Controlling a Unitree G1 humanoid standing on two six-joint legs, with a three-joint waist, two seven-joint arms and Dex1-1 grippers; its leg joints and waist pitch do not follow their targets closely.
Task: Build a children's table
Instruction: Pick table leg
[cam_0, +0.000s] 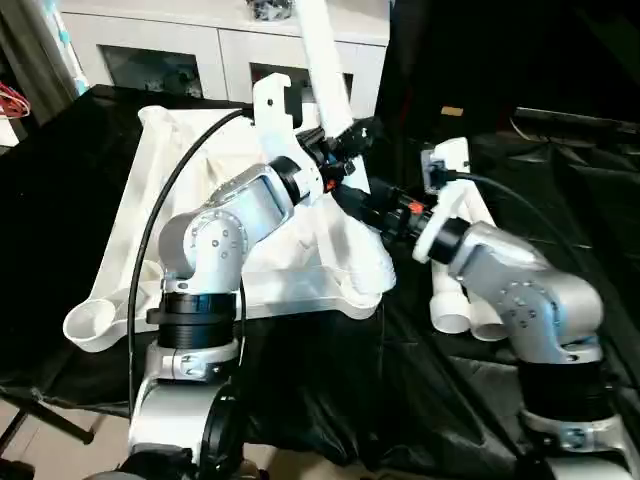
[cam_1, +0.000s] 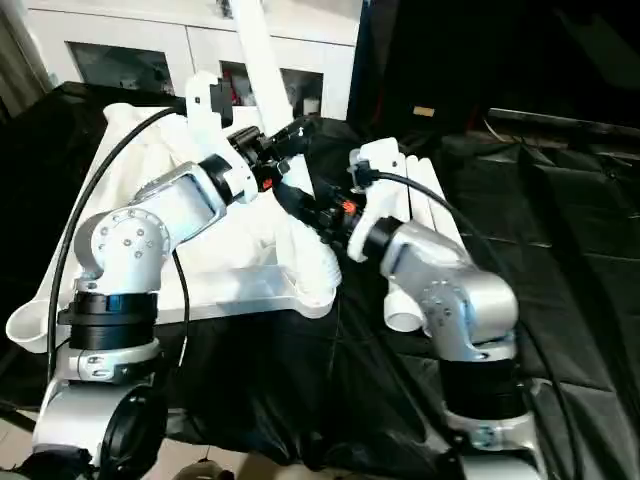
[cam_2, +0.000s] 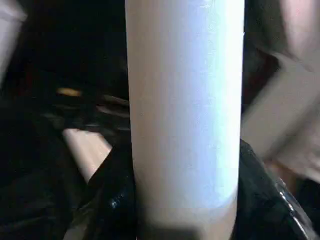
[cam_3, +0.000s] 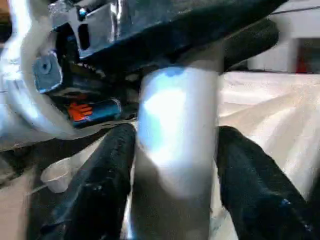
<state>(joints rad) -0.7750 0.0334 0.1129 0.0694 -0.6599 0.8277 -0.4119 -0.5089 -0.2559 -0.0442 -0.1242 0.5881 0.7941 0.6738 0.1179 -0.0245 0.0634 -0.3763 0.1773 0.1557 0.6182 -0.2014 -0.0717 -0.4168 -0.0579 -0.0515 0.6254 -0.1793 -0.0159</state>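
Note:
The white tabletop (cam_0: 180, 150) lies underside up on a black-covered surface. One long white leg (cam_0: 325, 60) is held up in front of its near right corner (cam_0: 365, 275), leaning slightly, with its top out of the picture. My left gripper (cam_0: 340, 140) is shut on the leg partway up, and the tube (cam_2: 185, 110) sits close between its fingers. Just below, my right gripper (cam_0: 378, 215) is shut on the same leg (cam_3: 175, 140), with a black finger (cam_3: 105, 175) against each side. The leg's lower end shows below the grippers.
Other white legs (cam_0: 455, 300) lie side by side on the black cloth to the right of the tabletop. An open round socket (cam_0: 95, 325) marks the near left corner. A white cabinet with glass doors (cam_0: 200, 50) stands behind.

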